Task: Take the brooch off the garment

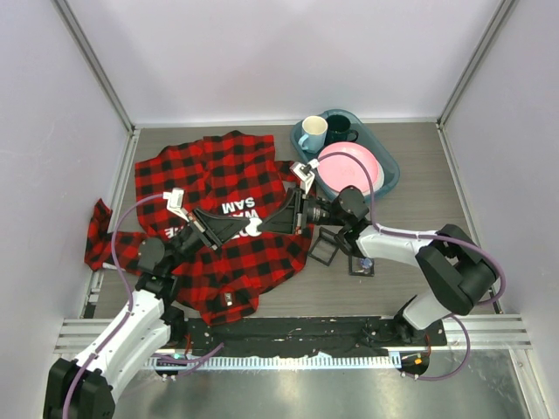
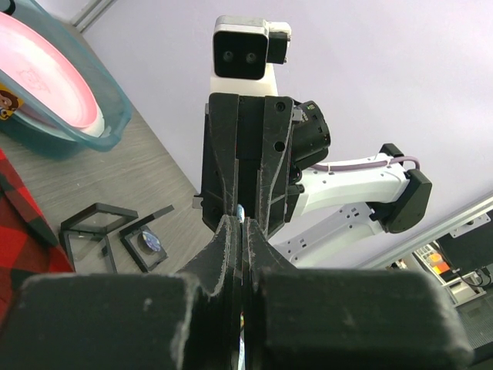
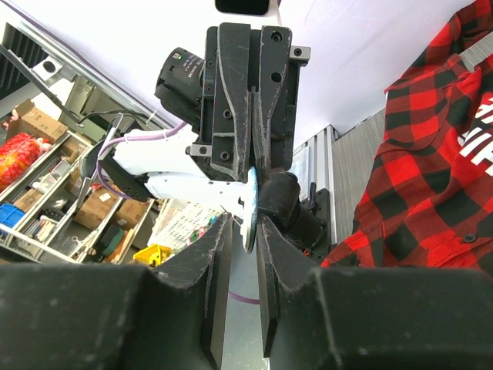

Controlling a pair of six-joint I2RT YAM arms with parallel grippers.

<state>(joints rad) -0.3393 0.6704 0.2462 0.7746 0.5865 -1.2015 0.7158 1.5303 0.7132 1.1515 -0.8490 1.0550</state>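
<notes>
While my left gripper [image 2: 240, 227] is clamping the brooch [image 3: 249, 212] above the garment [image 1: 218, 170], my right gripper [image 3: 245, 235] is straddling it, jaws slightly apart.

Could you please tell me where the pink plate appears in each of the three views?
Top external: pink plate in the tray, far side, right of centre.
Left wrist: top left corner, cut by the edge.
Right wrist: not in it.
Shared landmark: the shirt, centre-left from above, left edge in left wrist, right side in right wrist.
</notes>
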